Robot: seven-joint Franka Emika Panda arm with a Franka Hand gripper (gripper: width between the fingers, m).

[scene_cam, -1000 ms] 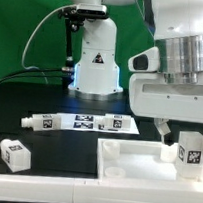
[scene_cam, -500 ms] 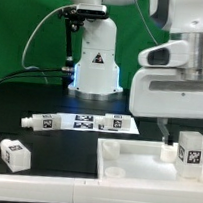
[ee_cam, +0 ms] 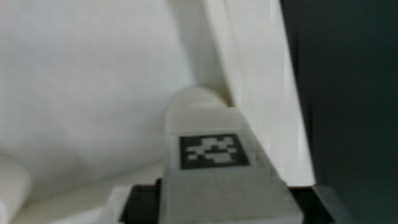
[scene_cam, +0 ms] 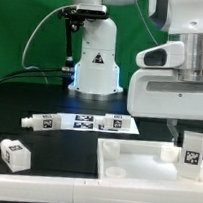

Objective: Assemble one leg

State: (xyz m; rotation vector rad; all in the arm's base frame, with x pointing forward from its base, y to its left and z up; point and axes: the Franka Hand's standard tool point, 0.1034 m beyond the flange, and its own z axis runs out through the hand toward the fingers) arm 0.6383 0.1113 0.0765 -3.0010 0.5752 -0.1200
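Note:
The leg (scene_cam: 191,153), a small white block with a square tag, sits between my gripper's (scene_cam: 185,136) fingers at the exterior view's right. It is at the right end of the white tray-like piece (scene_cam: 134,165). I cannot tell whether it touches the tray. In the wrist view the leg (ee_cam: 217,140) fills the space between the dark fingers (ee_cam: 153,203) of my gripper (ee_cam: 221,208). It is just inside the tray's raised rim (ee_cam: 249,60), next to the black table. My gripper is shut on the leg.
A second, alike tagged block (scene_cam: 14,155) lies at the exterior view's front left. Two long white tagged rods (scene_cam: 49,124) (scene_cam: 116,122) lie apart behind the tray. The arm's white base (scene_cam: 96,64) stands at the back, before a green backdrop.
My gripper has turned and closed on the leg, which is still at the tray's right end. The rods and the second block have not moved.

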